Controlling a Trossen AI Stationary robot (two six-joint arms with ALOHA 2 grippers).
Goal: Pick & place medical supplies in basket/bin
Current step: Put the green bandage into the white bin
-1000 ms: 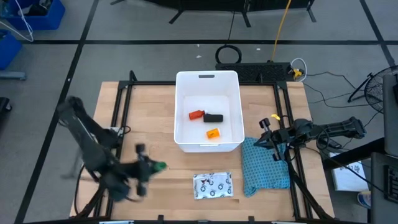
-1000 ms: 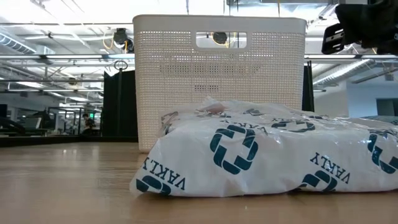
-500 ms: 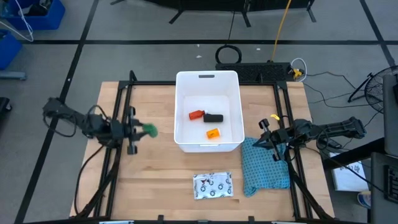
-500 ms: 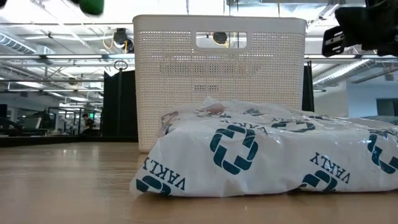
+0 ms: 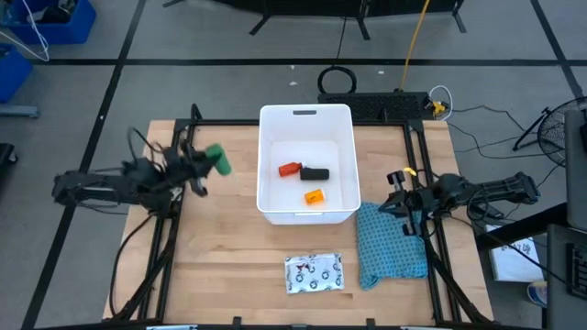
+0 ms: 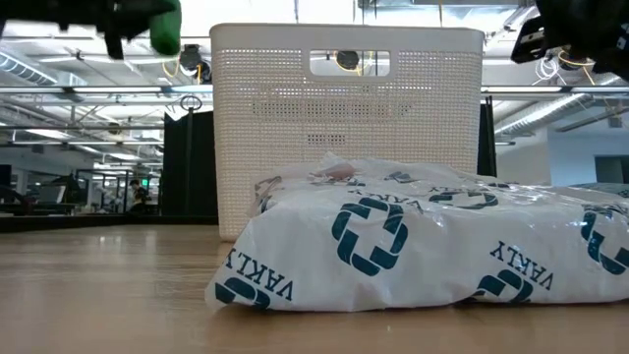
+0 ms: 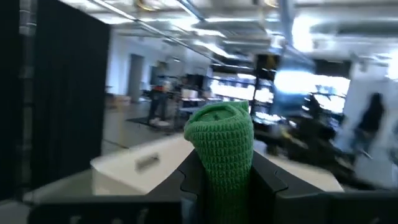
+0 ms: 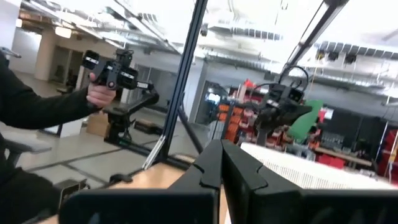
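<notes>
My left gripper [image 5: 204, 164] is shut on a green knitted piece [image 5: 217, 159], held in the air left of the white basket [image 5: 306, 114]. The low view shows the piece high up [image 6: 166, 25]. Inside the basket lie a red-orange piece [image 5: 290, 170], a black piece [image 5: 315, 173] and an orange piece [image 5: 314, 196]. The flat white pouch [image 5: 314, 272] rests on the table near the near edge, filling the low view [image 6: 423, 241]. My right gripper [image 5: 395, 199] hovers shut at the table's right side, over the teal cloth's far end. My left gripper pinches the green knitted piece between its two fingers [image 7: 186, 177], by its lower part [image 7: 221, 171]. The fingers come level from the table's left. The piece's rounded free end [image 7: 219, 118] sticks out past the fingertips. It is lifted clear of the table.
A teal-blue textured cloth [image 5: 391, 244] lies right of the pouch, near the basket's near right corner. Black frame rails [image 5: 182, 137] run along the table's left and right sides. In the right wrist view a person's hand [image 8: 99, 84] holds a device in the room beyond.
My left gripper has carried the green piece from well above the table's near left part up and toward the far edge, ending beside the basket's left wall. Its arm has swung round and now reaches in from the left. The gripper stays shut on the piece.
</notes>
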